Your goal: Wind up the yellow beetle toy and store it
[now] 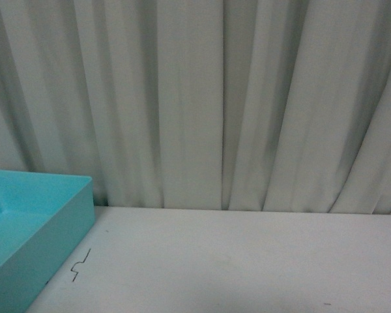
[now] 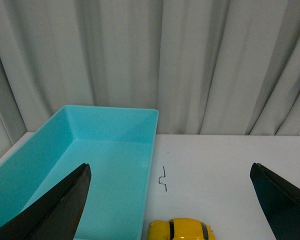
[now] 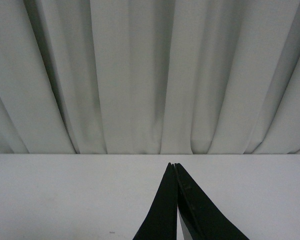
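Observation:
The yellow beetle toy (image 2: 180, 230) rests on the white table just beside the teal bin's near corner, only its roof and dark window bands showing in the left wrist view. My left gripper (image 2: 170, 172) hangs above it, wide open, one black finger over the bin and the other (image 2: 282, 200) over bare table, nothing held. In the right wrist view my right gripper (image 3: 174, 165) is shut, its two black fingers pressed together over empty white table with nothing between them. The front view shows neither gripper and not the toy.
A teal rectangular bin (image 2: 149, 150) stands open and empty at the table's left side; its corner (image 1: 78, 215) shows in the front view. A small bent black mark (image 2: 163, 179) lies on the white table (image 1: 247, 261). Pale pleated curtains (image 1: 195, 98) close the far edge.

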